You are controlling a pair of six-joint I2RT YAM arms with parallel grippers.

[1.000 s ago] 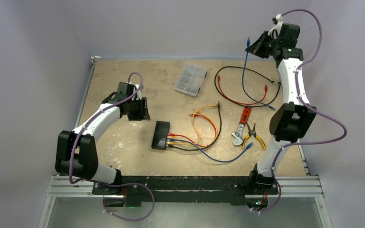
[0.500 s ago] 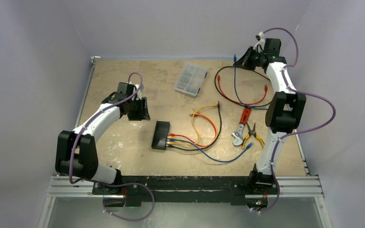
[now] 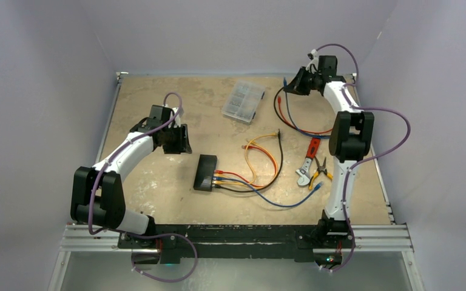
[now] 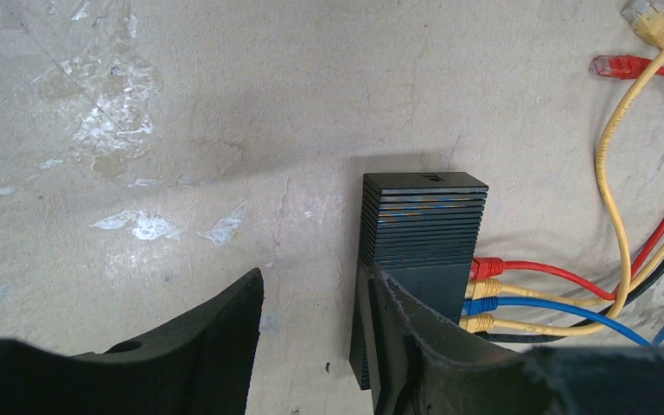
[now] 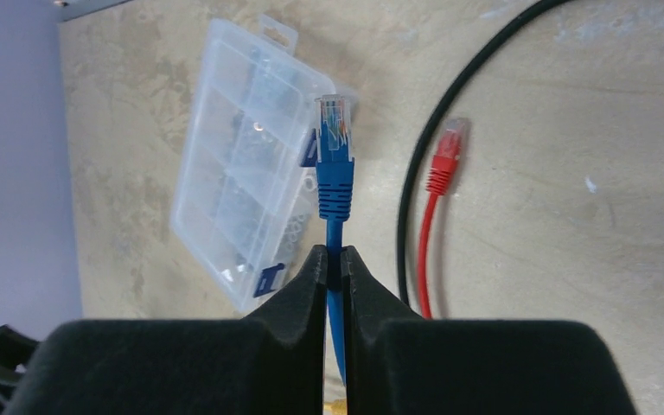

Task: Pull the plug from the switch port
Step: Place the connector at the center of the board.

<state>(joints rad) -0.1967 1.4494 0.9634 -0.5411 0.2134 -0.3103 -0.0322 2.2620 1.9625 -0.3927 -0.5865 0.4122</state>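
Note:
The switch [image 3: 205, 173] is a flat black box in the middle of the table, also in the left wrist view [image 4: 424, 225]. Red [image 4: 486, 268], yellow [image 4: 482, 287] and blue [image 4: 477, 305] plugs sit in its sockets among others. My left gripper [image 3: 176, 139] [image 4: 316, 275] hovers open behind and left of it, holding nothing. At the far right back, my right gripper [image 3: 292, 85] [image 5: 335, 253] is shut on a loose blue cable just below its plug [image 5: 335, 147], which sticks out free past the fingertips.
A clear compartment case [image 3: 243, 101] [image 5: 251, 173] lies at the back. A black cable loop [image 5: 450, 112] and a red plug [image 5: 445, 156] lie under the right gripper. A wrench [image 3: 308, 163] and pliers [image 3: 323, 173] lie right of the switch's cables [image 3: 261, 157].
The right arm has come down and leftward from high at the back right, carrying the blue cable toward the table's back. The left arm has not moved.

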